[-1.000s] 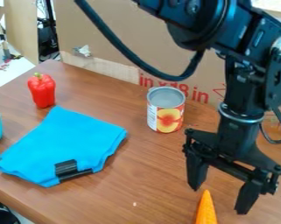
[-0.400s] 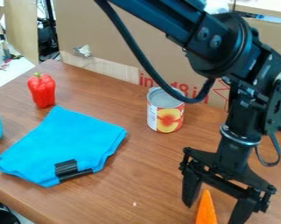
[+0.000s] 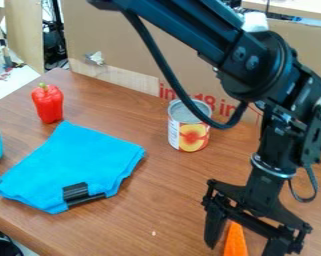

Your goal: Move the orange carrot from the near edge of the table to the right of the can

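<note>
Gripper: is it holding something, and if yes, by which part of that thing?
Nothing is held: the gripper has its jaws wide apart, with the carrot showing between them, narrower than the opening.

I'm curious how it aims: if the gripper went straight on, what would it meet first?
Likely the orange carrot seen between the fingers of the gripper, though depth is unclear; otherwise the table.

Camera view is looking down at a slant on the wooden table (image 3: pixel 173 187), facing the cardboard (image 3: pixel 109 30) behind it. Camera is sitting fairly near, cutting off the table's near side and the arm (image 3: pixel 196 25) at the top, catching the gripper (image 3: pixel 242 249) lower right, floor (image 3: pixel 9 85) upper left.
</note>
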You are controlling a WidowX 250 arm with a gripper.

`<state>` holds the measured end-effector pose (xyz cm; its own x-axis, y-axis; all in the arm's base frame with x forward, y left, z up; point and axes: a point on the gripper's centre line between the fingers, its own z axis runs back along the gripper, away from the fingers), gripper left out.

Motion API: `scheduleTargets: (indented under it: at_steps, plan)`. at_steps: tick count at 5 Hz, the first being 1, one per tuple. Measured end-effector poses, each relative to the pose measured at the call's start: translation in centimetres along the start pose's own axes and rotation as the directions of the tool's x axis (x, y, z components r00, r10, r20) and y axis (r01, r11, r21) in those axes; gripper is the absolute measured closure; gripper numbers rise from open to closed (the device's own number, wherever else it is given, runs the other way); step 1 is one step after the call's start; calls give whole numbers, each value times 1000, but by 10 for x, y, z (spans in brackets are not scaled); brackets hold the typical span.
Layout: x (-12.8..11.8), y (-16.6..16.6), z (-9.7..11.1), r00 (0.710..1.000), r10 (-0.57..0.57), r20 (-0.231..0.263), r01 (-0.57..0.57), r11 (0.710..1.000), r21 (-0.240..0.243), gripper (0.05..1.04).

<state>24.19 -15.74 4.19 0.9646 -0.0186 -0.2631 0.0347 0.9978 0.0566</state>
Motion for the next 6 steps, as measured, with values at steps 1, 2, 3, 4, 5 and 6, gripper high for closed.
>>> scheduleTargets:
  at_steps: [1, 2, 3, 4, 5, 6]
  plan:
    - [-1, -6, -5, 1000, -24, -4, 24, 999, -24, 81]
    - [-2, -7, -11, 999, -27, -25, 26, 999, -22, 81]
    - [-4, -9, -22, 998, -37, -58, 35, 999, -31, 133]
    - [-7, -10, -23, 996, -65, -68, 62, 997, -43, 419]
    - [-9, -9, -19, 990, -108, -91, 105, 994, -34, 478]
    - [-1, -10, -1, 981, -178, -71, 177, 984, -11, 478]
